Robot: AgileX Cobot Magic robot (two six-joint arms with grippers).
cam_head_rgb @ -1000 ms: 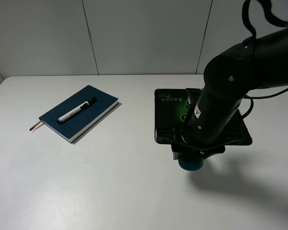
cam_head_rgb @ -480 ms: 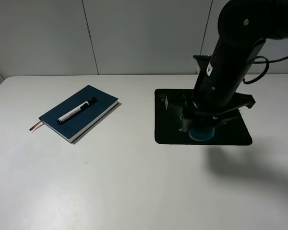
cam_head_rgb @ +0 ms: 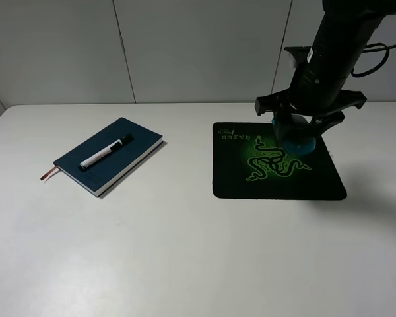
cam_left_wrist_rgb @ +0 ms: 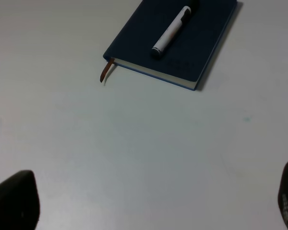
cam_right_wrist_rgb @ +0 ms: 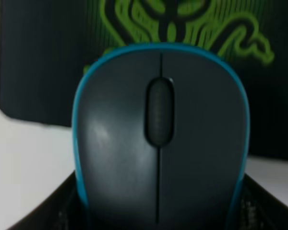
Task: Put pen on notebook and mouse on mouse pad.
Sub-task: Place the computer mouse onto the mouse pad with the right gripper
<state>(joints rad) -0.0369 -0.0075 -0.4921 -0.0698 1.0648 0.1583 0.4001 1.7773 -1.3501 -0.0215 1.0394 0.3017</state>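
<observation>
The white pen (cam_head_rgb: 105, 152) with its black cap lies on the navy notebook (cam_head_rgb: 102, 173) at the table's left; the left wrist view also shows the pen (cam_left_wrist_rgb: 172, 31) on the notebook (cam_left_wrist_rgb: 197, 48). My left gripper (cam_left_wrist_rgb: 149, 201) hangs open above bare table, with only its fingertips (cam_left_wrist_rgb: 14, 201) showing. My right gripper (cam_head_rgb: 296, 129) is shut on the mouse (cam_head_rgb: 297, 144). It holds the mouse over the far right part of the black mouse pad (cam_head_rgb: 234, 178). In the right wrist view the grey, teal-edged mouse (cam_right_wrist_rgb: 161, 139) fills the picture above the pad (cam_right_wrist_rgb: 38, 57).
The white table (cam_head_rgb: 185, 251) spreads around both items. The notebook's reddish ribbon (cam_left_wrist_rgb: 105, 72) sticks out at one corner. A panelled wall (cam_head_rgb: 185, 46) stands behind the table. The right arm (cam_head_rgb: 336, 53) reaches down from the upper right.
The right arm has lifted the mouse from the table in front of the pad and carried it back over the pad's far right part, uncovering the green emblem. Pen and notebook have not moved.
</observation>
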